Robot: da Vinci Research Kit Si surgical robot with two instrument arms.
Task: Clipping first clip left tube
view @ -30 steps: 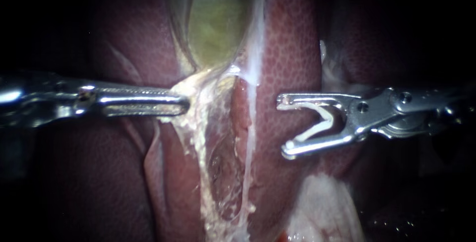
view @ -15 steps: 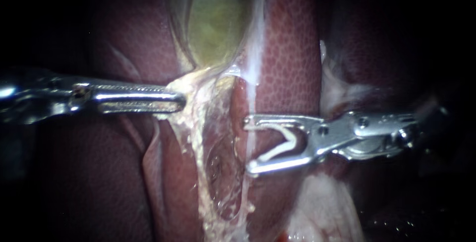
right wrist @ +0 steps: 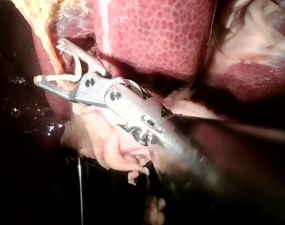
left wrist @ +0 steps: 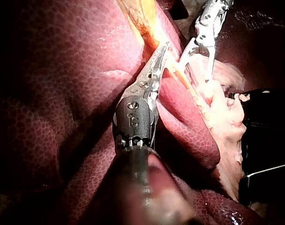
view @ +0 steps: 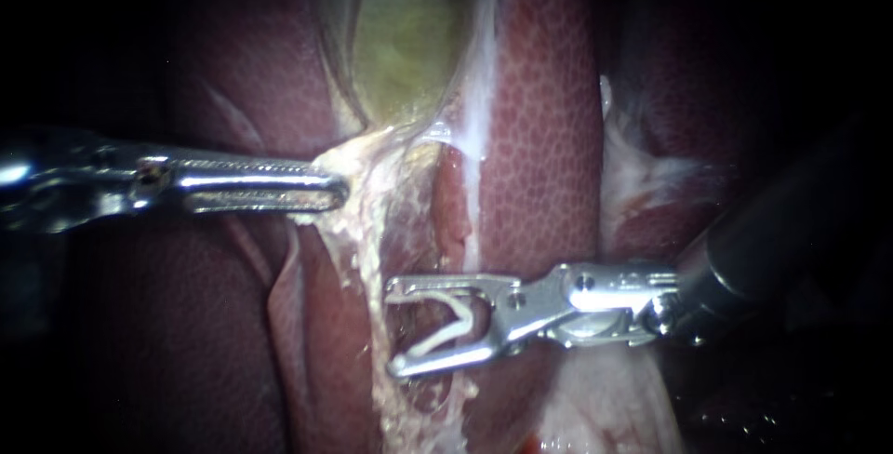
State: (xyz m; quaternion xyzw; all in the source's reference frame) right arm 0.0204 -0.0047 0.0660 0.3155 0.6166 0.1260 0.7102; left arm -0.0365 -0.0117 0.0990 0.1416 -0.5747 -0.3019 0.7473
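The left tube (view: 365, 247) runs top to bottom just left of centre, a pale fatty strand below the gallbladder (view: 400, 35). The right instrument (view: 393, 326), the nearer of the 2, lies crosswise to the tube at lower centre. Its jaws hold a white clip (view: 463, 314) spread open, tips just beside the strand. The left instrument (view: 337, 192) pinches tissue (view: 358, 161) at the gallbladder's foot. Both wrist views show 1 jaw tip against fatty tissue, but whether the clip straddles the tube is unclear.

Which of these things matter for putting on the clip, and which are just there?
In the job: right instrument, holding the white clip; left tube; left instrument, gripping pale tissue.
Just there: liver, gallbladder.
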